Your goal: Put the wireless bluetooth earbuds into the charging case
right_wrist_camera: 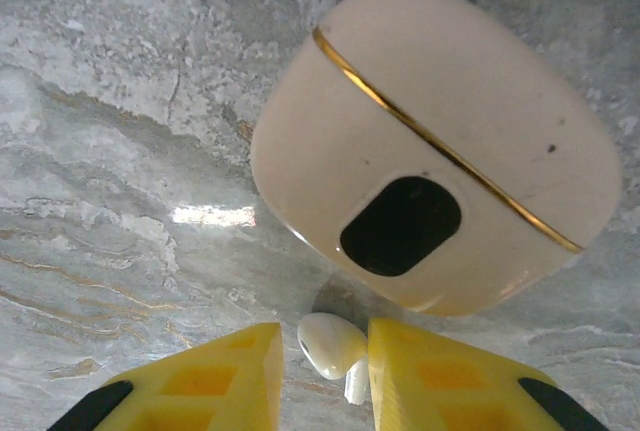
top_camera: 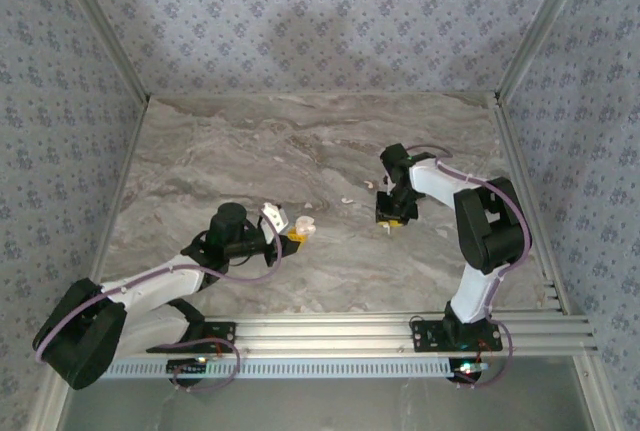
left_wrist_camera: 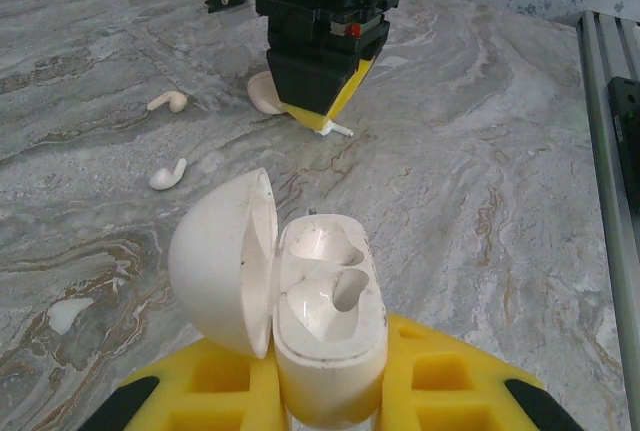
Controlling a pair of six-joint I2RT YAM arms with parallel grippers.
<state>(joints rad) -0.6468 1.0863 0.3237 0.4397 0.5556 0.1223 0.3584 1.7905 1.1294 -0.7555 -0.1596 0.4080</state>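
On the grey marbled counter (top_camera: 300,151), the left claw (left_wrist_camera: 330,396) is clamping the open white oval charging case (left_wrist_camera: 325,296), the right claw (right_wrist_camera: 325,361) is open around one tiny white curved earbud (right_wrist_camera: 333,343) just beside a pinkish-tan squarish cover (right_wrist_camera: 440,131), and two more earbuds (left_wrist_camera: 167,101) are lying loose nearby.

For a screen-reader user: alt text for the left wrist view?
An open white charging case, both sockets empty, sits clamped between the yellow fingers of the left gripper. Two earbuds lie on the table beyond, near the right gripper.
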